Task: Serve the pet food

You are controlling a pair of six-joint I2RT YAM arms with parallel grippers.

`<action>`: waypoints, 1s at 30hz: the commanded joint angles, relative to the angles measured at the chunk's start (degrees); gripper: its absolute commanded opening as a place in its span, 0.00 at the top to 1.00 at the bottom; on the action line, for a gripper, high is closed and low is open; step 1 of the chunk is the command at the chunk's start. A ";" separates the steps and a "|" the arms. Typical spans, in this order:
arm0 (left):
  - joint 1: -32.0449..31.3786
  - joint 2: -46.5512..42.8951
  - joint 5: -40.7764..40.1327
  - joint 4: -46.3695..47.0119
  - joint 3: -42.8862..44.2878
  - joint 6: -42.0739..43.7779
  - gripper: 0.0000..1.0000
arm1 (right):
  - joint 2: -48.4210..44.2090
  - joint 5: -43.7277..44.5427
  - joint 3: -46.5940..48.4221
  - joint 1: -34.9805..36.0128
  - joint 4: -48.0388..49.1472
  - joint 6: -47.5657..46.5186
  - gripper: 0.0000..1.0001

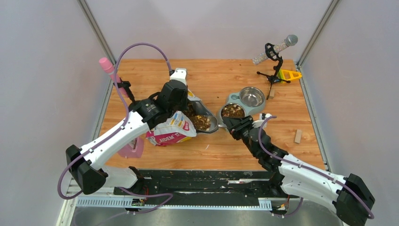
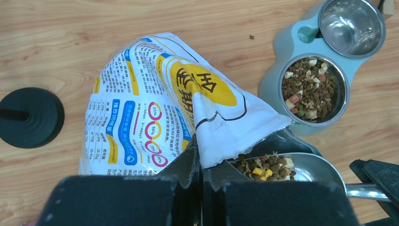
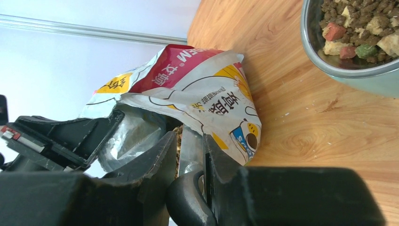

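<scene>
The pet food (image 1: 200, 121) fills the grey scoop (image 1: 210, 123) at the mouth of the colourful bag (image 1: 170, 129); the left wrist view shows it in the scoop (image 2: 267, 167) too. More pet food (image 2: 310, 89) lies in the left dish of the twin bowl stand (image 1: 231, 99), whose other steel dish (image 1: 252, 96) holds none. My left gripper (image 2: 201, 162) is shut on the bag's (image 2: 155, 108) torn edge. My right gripper (image 3: 190, 150) is shut on the scoop's metal handle (image 3: 192, 143), right beside the left dish.
A microphone on a black stand (image 1: 274, 54) and a yellow object (image 1: 288, 74) sit at the back right. A pink-capped item on a stand (image 1: 107, 66) is at the back left, its round black base (image 2: 28, 117) near the bag. A small wooden block (image 1: 298, 135) lies at the right.
</scene>
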 commanded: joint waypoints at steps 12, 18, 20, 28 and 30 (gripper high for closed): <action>-0.03 -6.51 0.49 8.27 1.00 -0.40 1.00 | -4.95 2.53 -1.81 -0.25 17.07 -5.33 1.00; -0.03 -7.31 0.69 8.27 0.78 -0.77 1.00 | -5.26 2.43 -0.53 -0.30 16.81 -5.18 1.00; -0.03 -7.57 0.65 8.27 0.78 -0.93 1.00 | -5.25 2.61 -0.33 -0.30 17.12 -5.15 1.00; -0.03 -8.19 0.78 8.62 0.37 -0.84 1.00 | -8.82 2.54 -4.55 -0.30 19.22 -2.93 1.00; -0.03 -8.18 0.92 8.89 0.15 -0.93 1.00 | -10.42 2.64 -5.33 -0.29 17.82 -1.63 1.00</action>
